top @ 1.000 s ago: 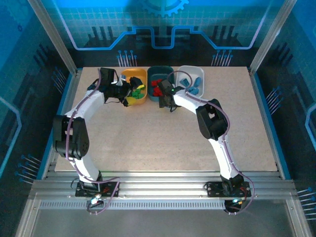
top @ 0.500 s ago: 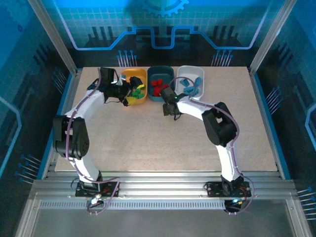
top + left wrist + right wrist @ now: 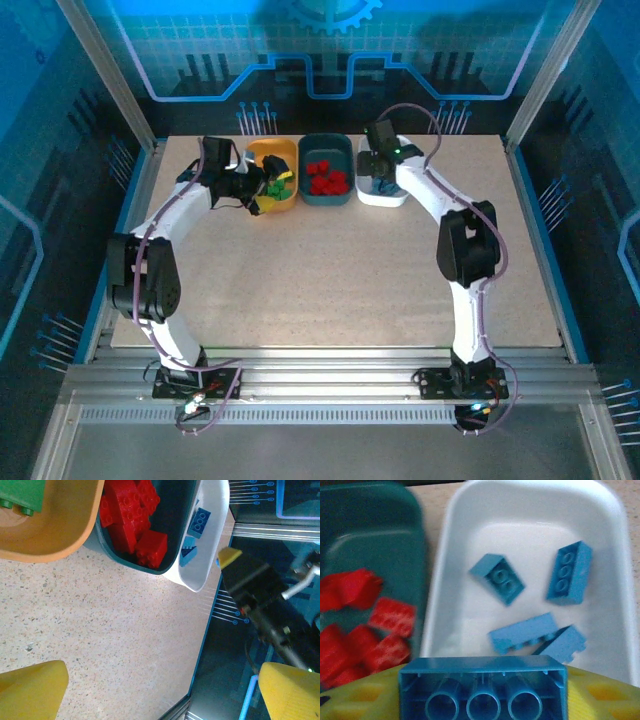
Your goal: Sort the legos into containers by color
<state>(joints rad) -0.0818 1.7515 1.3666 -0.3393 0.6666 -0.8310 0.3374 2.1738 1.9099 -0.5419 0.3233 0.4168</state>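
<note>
Swung from in front of the teal-grey tub (image 3: 326, 197) across to the white tub (image 3: 390, 199), the right gripper (image 3: 378, 165) is now held above it with a blue brick (image 3: 482, 682) pinched.
In the right wrist view the brick is clamped between the yellow fingers (image 3: 615, 705), hollow underside shown, its long axis lying from 9 to 3 o'clock. The white tub lies at 12 o'clock, with four loose blue bricks (image 3: 497, 577) in it. The held brick seems to sit just over the near rim, though this cannot be confirmed. The left gripper (image 3: 262, 185) is spread wide by the orange-yellow tub (image 3: 270, 155), well apart, so the release is judged to be the right arm's.
</note>
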